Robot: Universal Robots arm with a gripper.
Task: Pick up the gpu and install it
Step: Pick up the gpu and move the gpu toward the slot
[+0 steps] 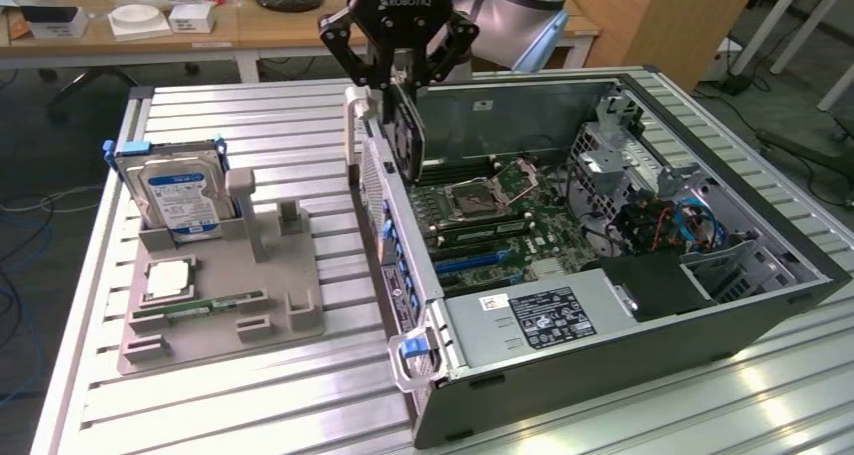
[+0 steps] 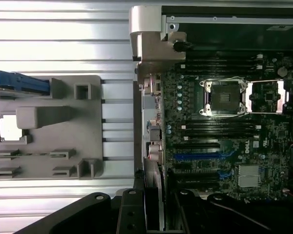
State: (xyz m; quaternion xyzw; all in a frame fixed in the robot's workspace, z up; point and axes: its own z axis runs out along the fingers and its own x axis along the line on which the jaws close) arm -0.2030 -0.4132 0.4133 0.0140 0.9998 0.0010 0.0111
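Gripper (image 1: 400, 87) clamped on gpu (image 1: 406, 130), card hanging edge-down over open computer case (image 1: 694, 335). Blue slot (image 1: 474, 260) at its 5 o'clock; I'd want card plumb, parallel to slot.

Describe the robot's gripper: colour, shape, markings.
The gripper is matt black throughout. It has a blocky body with white ROBOTIQ lettering across the front. Its two fingers are built of jointed link bars with pinned pivots. In the wrist view the bars have rounded ends and bolt holes.
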